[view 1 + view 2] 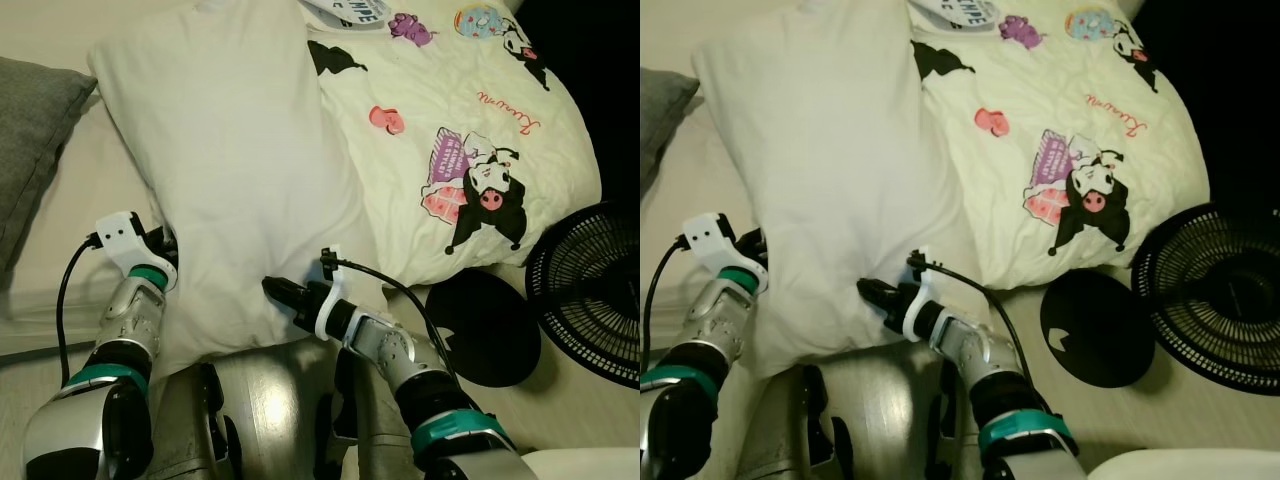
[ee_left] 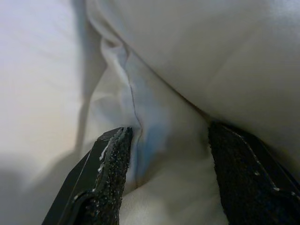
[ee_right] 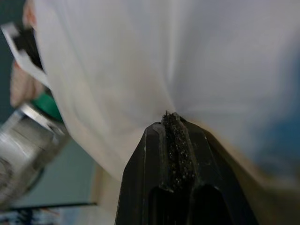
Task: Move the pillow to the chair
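A: Straight to the right gripper (image 3: 174,123): jaws pressed together, pinching a fold of the white pillow (image 1: 235,170) at its near edge. The wrist camera shows the cloth drawn into a tight crease right where the two black fingers meet.

B: And the left gripper (image 2: 168,154)? I see its jaws spread, one finger (image 2: 105,176) on each side of a bunched seam at the pillow's near left corner. The cloth sits between them, but they are not closed on it.

A: Agreed, spread around the corner, not clamped. From the head camera, that left gripper (image 1: 165,245) tucks in against the pillow's left side, with its white wrist bracket and a black cable looping back along the silver arm.

B: The pillow itself is on the bed (image 1: 95,190), lying lengthwise away from the robot, its near end over the bed's front edge above the robot's legs.

A: Moving outward: a grey cushion (image 1: 30,130) sits at the bed's left edge. To the pillow's right lies a cream blanket (image 1: 470,130) printed with cartoon characters, touching the pillow along one side.

B: And on the floor off the bed's right corner, a black fan (image 1: 590,295) with its round base (image 1: 485,330) just beside it.
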### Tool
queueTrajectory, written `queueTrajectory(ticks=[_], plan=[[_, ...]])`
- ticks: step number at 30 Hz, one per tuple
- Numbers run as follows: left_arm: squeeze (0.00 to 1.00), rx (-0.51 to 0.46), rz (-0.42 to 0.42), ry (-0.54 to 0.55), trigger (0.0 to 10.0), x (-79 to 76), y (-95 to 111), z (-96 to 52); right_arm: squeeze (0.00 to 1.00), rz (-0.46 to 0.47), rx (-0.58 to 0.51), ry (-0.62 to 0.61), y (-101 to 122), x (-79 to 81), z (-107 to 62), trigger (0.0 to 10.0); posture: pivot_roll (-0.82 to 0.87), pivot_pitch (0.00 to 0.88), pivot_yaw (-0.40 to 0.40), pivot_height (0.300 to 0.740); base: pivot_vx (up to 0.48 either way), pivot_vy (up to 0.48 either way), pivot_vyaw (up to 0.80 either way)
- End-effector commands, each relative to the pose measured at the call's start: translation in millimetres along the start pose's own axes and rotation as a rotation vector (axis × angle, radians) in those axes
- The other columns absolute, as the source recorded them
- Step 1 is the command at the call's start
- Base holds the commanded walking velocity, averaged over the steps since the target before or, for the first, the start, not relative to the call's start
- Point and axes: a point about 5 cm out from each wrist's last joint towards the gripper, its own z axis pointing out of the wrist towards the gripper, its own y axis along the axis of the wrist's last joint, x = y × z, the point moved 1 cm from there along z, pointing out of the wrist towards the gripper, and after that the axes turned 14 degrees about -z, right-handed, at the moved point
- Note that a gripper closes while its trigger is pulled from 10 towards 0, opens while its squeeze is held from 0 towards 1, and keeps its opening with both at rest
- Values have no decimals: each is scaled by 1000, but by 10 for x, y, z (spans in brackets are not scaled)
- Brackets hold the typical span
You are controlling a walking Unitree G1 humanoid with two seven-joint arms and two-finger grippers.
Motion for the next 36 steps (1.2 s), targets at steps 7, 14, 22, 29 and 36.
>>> queueTrajectory(ticks=[7,14,22,29,36], plan=[[0,59,-8,-81,10000,-79,-274,-90,0,58,-22,-26,-147,239,182,10000,-96,242,-65,592,0,0,0],[0,-12,98,104,10000,327,-81,-240,0,82,-200,-164,282,-150,-14,10000,-71,227,-57,592,0,0,0],[0,-74,394,-23,10000,131,74,-330,0,-24,-369,-325,668,-470,-402,10000,-3,161,-53,592,0,0,0],[0,-106,446,-89,10000,-203,-3,-351,0,-65,-416,-429,502,-558,-741,10000,3,58,-25,592,0,0,0],[0,-79,444,96,10000,-106,-70,-367,0,-144,-349,-593,343,-669,-855,10000,-13,24,-19,592,0,0,0]])
